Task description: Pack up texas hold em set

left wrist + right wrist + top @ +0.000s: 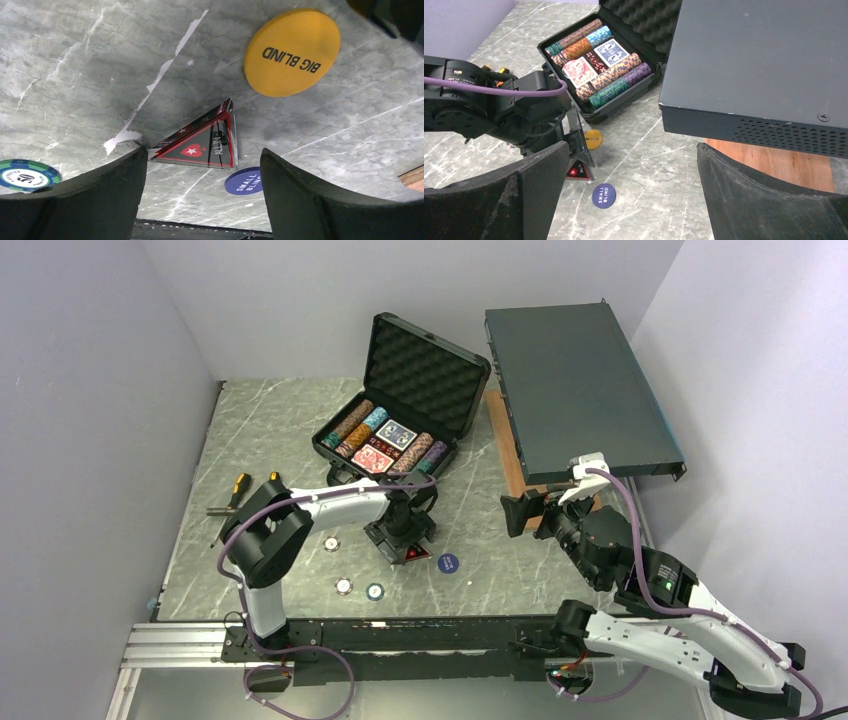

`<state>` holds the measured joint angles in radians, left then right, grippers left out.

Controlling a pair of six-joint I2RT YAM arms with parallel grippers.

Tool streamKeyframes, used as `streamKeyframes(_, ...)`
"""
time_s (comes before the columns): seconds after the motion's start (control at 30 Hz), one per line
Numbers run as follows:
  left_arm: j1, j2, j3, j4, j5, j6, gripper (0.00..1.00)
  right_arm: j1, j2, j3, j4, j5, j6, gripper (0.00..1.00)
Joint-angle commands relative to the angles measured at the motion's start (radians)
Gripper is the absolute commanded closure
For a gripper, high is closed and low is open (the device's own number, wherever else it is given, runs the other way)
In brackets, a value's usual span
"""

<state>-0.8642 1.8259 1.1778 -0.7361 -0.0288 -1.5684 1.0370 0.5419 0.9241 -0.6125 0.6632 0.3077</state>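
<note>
The black foam-lined case (425, 375) stands open at the back, holding rows of poker chips (616, 75), a red deck (579, 70), a blue deck (611, 51) and red dice (597, 63). My left gripper (204, 152) is open and low over the red ALL IN triangle (200, 142), which lies on the table between its fingertips; its left finger is at the triangle's corner. The yellow BIG BLIND button (292, 52) and blue SMALL BLIND button (244, 181) lie beside it. My right gripper (631, 150) is open and empty, held above the table right of the buttons.
Three loose chips (344, 586) lie on the table left of the triangle. A large dark grey metal box (575, 380) rests on a wooden board (510, 455) at the right. Orange-handled tools (235, 490) lie at the left edge.
</note>
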Motion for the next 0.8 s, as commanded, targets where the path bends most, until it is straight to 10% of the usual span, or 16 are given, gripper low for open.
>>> streamKeyframes(0.0,0.002,0.020,0.010,-0.082,-0.052,-0.125,0.16,0.001,-0.018,-0.005,-0.003,0.022,0.009,0.00)
streamKeyframes(0.77,-0.002,0.102,0.022,-0.132,-0.048,-0.142,0.28,0.000,-0.041,-0.011,0.008,0.019,0.007,0.00)
